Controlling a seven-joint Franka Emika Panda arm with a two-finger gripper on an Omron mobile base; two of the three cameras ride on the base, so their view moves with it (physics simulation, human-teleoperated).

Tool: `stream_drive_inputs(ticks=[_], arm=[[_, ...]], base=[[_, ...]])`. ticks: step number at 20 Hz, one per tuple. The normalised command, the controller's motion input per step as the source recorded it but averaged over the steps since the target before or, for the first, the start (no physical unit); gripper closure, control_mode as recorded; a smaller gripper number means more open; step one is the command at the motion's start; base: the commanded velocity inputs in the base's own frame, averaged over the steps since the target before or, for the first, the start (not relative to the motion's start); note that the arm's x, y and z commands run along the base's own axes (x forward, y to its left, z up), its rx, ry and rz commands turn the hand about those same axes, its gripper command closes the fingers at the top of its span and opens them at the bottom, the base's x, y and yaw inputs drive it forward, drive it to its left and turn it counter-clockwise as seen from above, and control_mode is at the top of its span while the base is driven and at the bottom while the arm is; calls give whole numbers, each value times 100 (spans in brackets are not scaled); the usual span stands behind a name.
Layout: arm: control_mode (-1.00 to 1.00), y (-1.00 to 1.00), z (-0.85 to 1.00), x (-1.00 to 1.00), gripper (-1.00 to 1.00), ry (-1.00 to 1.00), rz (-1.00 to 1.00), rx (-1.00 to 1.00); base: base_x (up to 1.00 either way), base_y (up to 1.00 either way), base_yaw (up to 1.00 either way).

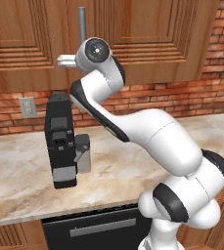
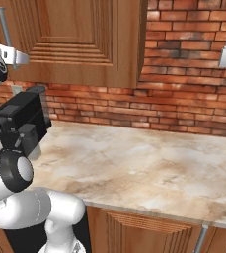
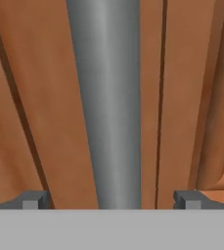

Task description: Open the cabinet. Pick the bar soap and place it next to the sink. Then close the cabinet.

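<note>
Red brick wall fills the background above a pale marbled countertop, which crosses the middle of both base views. Across the top of the left base view hangs the cabinet, warm-brown wood with raised-panel doors, shut; it appears again at the upper left of the right base view. Its vertical silver bar handle rises at upper centre of the left base view, just above the arm's wrist, and runs as a broad grey column down the middle of the hand view. The gripper stands with its jaws spread wide, one dark fingertip at lower left and the other at lower right of the hand view, the handle between them and touching neither; nothing is grasped. A black coffee machine sits on the countertop at left of centre in the left base view, close to the wall, with a light switch plate on the brick beside it. Below the counter edge, a dark appliance front with a horizontal handle is seen at the bottom of the left base view.
</note>
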Motion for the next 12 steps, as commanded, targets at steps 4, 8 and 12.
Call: stream_drive_inputs(ticks=[4,8,12], arm=[[-100,0,-1,26,-100,-7,0,0],[-100,0,0,32,-100,-1,0,-1],[-100,0,-2,35,-100,0,0,-8]], base=[[0,0,0],[0,0,0],[0,0,0]])
